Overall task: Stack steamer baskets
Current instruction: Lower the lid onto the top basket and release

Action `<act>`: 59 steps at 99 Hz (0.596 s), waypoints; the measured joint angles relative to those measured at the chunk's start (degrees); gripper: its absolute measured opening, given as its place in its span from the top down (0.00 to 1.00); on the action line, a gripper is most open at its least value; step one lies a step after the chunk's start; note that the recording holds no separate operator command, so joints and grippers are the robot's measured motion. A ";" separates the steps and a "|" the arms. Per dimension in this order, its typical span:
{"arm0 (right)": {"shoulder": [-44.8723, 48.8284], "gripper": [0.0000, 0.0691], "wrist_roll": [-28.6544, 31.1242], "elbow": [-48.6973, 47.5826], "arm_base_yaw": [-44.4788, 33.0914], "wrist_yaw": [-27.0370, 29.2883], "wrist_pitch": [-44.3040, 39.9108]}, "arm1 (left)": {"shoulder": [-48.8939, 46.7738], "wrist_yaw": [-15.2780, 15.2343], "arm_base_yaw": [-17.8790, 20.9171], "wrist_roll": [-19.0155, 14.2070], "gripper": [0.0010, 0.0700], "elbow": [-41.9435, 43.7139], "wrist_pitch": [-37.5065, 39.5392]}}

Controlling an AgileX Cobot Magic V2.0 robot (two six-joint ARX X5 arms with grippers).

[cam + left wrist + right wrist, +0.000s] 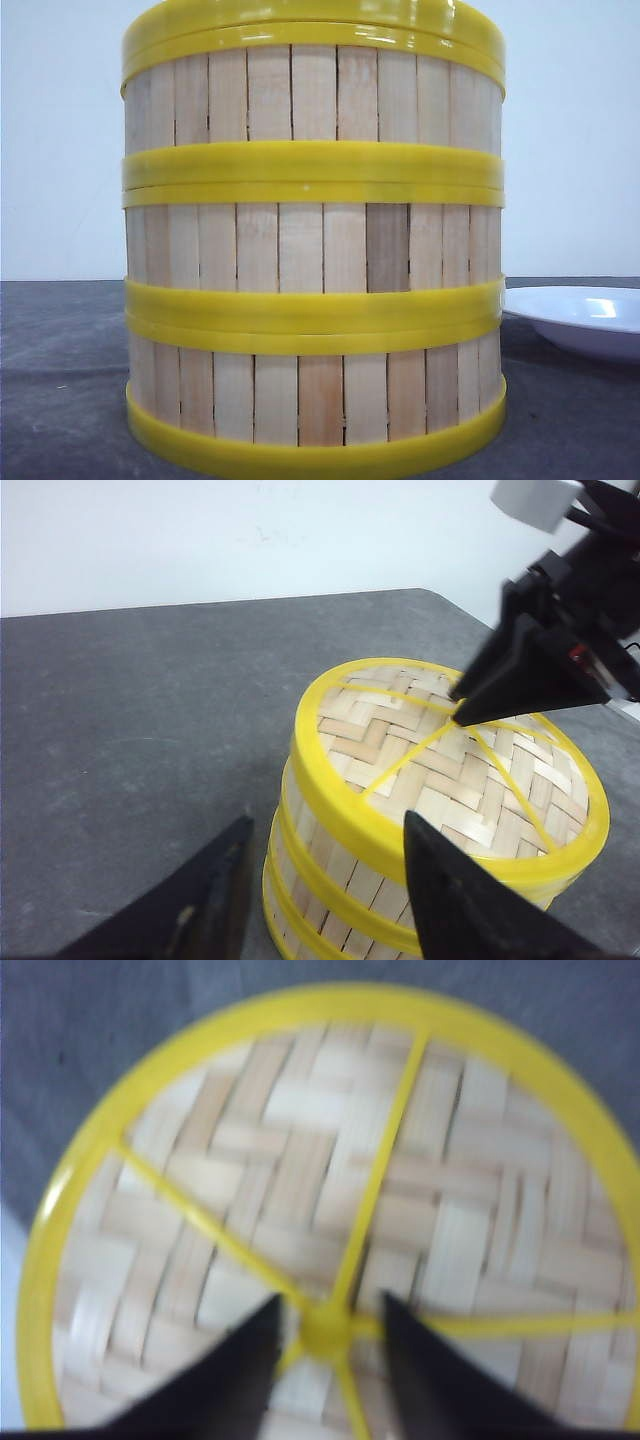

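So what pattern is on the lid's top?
A tan herringbone weave crossed by yellow spokes, on the lid; clearest in the right wrist view.

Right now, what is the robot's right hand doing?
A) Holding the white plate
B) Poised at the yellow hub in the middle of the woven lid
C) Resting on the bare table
B: the right hand straddles the central hub of the woven lid topping the steamer baskets.

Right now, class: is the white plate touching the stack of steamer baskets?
Cannot tell. In the front view the white plate passes behind the stack of steamer baskets, which hides any gap or contact.
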 joint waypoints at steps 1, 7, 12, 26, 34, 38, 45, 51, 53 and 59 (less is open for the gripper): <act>0.00 0.55 0.00 0.00 0.00 0.07 -0.04 | 0.00 0.00 0.00 0.00 0.62 0.00 0.00; -0.04 0.48 -0.22 0.13 -0.02 0.39 -0.20 | 0.00 -0.02 0.00 0.00 0.62 0.00 -0.09; -0.26 0.46 -0.42 0.59 -0.04 1.25 -0.11 | 0.00 -0.02 0.00 0.00 0.62 0.00 -0.09; -2.99 0.44 -0.81 4.00 0.50 5.53 0.07 | 0.00 -0.02 0.00 0.00 0.62 0.00 -0.15; -6.23 0.44 -0.85 6.14 1.31 8.74 0.70 | 0.00 -0.02 0.00 0.00 0.62 0.00 -0.15; -8.44 0.44 -0.96 7.02 1.92 10.80 0.94 | 0.00 0.00 0.00 0.00 0.62 0.00 -0.15; -12.22 0.44 -1.33 7.41 3.04 14.47 1.68 | 0.00 0.00 0.00 0.00 0.62 0.00 -0.15; -15.30 0.44 -1.57 7.43 4.13 17.62 1.81 | 0.00 0.00 0.00 0.04 0.62 0.00 -0.11; -16.20 0.44 -1.68 7.43 4.50 18.62 1.81 | 0.00 0.00 0.00 0.11 0.62 0.00 -0.11; -18.67 0.44 -1.75 7.43 5.68 21.51 1.75 | 0.00 0.00 0.00 0.44 0.62 0.00 -0.04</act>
